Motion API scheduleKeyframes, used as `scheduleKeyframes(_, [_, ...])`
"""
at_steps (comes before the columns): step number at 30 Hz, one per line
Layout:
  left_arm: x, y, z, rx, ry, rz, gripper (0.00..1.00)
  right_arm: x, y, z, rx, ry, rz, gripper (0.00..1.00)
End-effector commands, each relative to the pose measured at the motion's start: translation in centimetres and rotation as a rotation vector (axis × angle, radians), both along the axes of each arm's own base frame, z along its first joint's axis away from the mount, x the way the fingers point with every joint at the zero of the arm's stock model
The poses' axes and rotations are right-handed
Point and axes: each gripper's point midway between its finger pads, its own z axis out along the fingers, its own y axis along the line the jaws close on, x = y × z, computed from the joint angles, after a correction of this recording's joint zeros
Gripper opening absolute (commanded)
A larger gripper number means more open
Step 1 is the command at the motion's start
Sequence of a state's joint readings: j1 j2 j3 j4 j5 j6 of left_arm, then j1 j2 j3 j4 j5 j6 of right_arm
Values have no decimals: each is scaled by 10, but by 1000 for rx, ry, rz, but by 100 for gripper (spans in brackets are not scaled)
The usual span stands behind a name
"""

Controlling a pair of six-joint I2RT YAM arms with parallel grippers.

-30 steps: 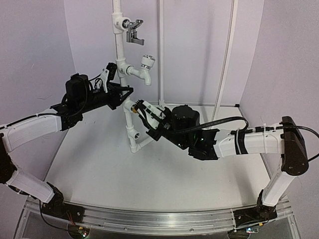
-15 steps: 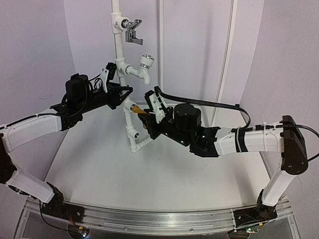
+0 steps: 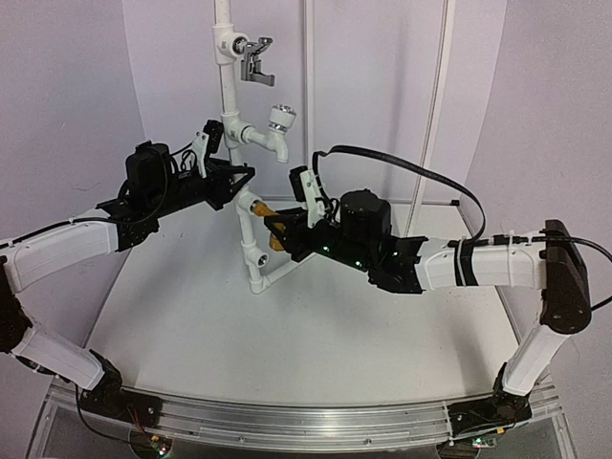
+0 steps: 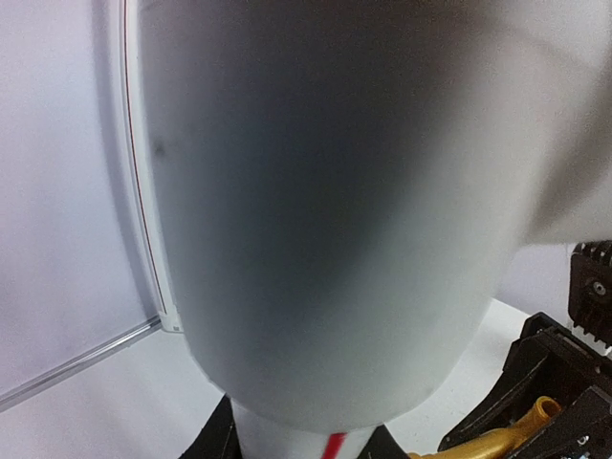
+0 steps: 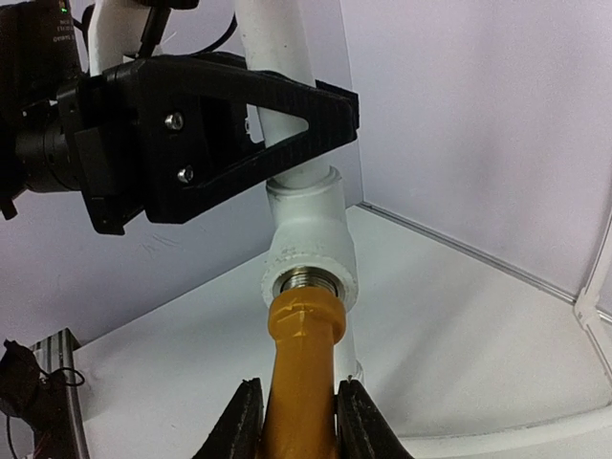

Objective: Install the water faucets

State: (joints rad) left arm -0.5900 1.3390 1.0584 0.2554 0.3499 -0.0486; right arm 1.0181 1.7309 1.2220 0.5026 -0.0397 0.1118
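The golden-brass tap (image 3: 262, 211) lies level, its threaded end set in the metal-threaded socket of a white tee fitting (image 5: 308, 247) on the upright white pipe (image 3: 229, 105). My right gripper (image 3: 278, 229) is shut on the tap's body (image 5: 304, 368), a black finger (image 5: 241, 423) on each side. The tap's knob shows just below those fingers. My left gripper (image 3: 235, 185) is shut on the pipe just above the tee; its black fingers (image 5: 225, 115) show in the right wrist view. In the left wrist view the pipe (image 4: 335, 210) fills the frame, with the tap's spout (image 4: 502, 440) at the bottom right.
A chrome lever tap (image 3: 256, 59) and a white plastic tap (image 3: 278, 129) sit higher on the same pipe. An open socket (image 3: 259, 258) is lower down near the pipe's foot. Thin white frame poles (image 3: 435, 105) stand behind. The right arm's cable (image 3: 402, 164) arcs above it.
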Motion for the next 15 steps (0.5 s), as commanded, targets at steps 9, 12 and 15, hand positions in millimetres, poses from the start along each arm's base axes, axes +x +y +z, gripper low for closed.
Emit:
scheduleKeyframes(9, [-62, -42, -51, 21, 304, -265, 0, 38, -12, 40, 259, 204, 43, 0])
scheduleKeyframes(12, [-61, -43, -52, 22, 309, -267, 0, 39, -12, 42, 284, 243, 59, 0])
scheduleKeyframes(15, [-62, -43, -52, 23, 311, -270, 0, 40, -10, 43, 298, 273, 80, 0])
